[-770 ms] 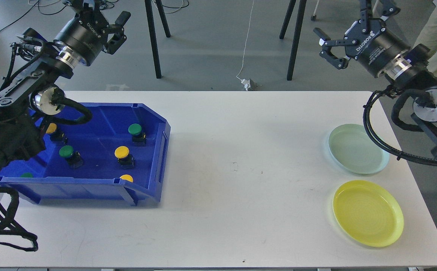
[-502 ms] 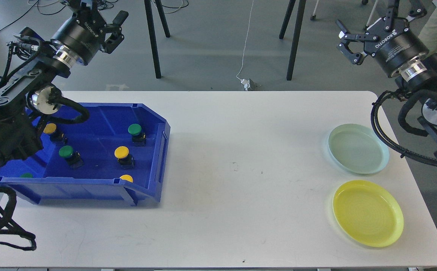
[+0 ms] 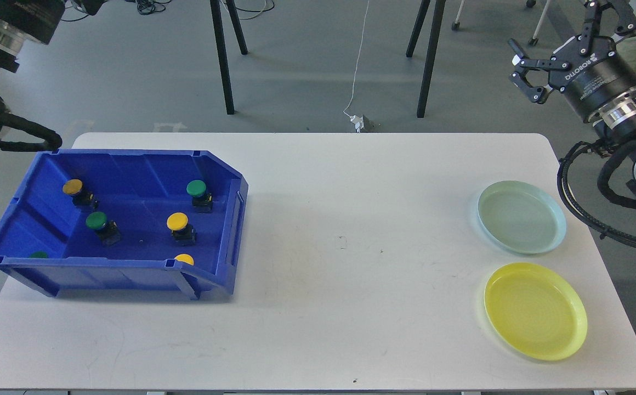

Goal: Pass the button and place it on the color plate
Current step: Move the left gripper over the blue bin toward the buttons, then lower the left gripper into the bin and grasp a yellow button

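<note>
A blue bin (image 3: 237,230) at the table's left holds several push buttons: yellow ones (image 3: 72,187) (image 3: 177,221), green ones (image 3: 197,188) (image 3: 96,220), and two more half hidden behind the front wall. A pale green plate (image 3: 521,216) and a yellow plate (image 3: 535,310) lie at the right, both empty. My right gripper (image 3: 554,30) is open and empty, high beyond the table's far right corner. Only the wrist of my left arm (image 3: 11,16) shows at the top left corner. Its fingers are cut off by the view's edge.
The white table (image 3: 351,247) spans the view between bin and plates. Black stand legs (image 3: 222,55) and a white cable (image 3: 357,66) are on the floor behind the table. A person's leg shows at the top right.
</note>
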`<action>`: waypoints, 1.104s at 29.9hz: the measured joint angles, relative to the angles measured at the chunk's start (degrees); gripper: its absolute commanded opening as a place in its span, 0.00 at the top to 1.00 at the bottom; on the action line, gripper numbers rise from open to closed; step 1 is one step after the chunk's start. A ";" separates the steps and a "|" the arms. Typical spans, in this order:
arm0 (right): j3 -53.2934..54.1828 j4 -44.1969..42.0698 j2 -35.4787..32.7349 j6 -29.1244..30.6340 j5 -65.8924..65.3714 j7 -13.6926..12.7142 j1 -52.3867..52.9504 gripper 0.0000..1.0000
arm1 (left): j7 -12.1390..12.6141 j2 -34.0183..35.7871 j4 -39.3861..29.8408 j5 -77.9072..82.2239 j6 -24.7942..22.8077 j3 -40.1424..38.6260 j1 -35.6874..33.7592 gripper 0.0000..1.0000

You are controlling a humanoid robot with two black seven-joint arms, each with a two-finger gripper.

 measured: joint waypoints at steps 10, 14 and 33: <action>0.03 0.01 -0.21 0.00 0.02 0.01 -2.49 0.01 | -0.02 12.64 -18.98 50.01 -0.02 52.20 -32.56 0.00; 0.03 -0.07 -1.05 0.00 0.02 0.00 -3.06 0.01 | -0.03 9.47 -18.97 67.18 -0.02 67.72 -34.41 0.00; -0.11 -0.30 -2.09 0.00 -0.09 -0.01 -4.92 0.01 | 0.01 -6.29 3.47 68.11 0.00 69.69 -19.70 0.01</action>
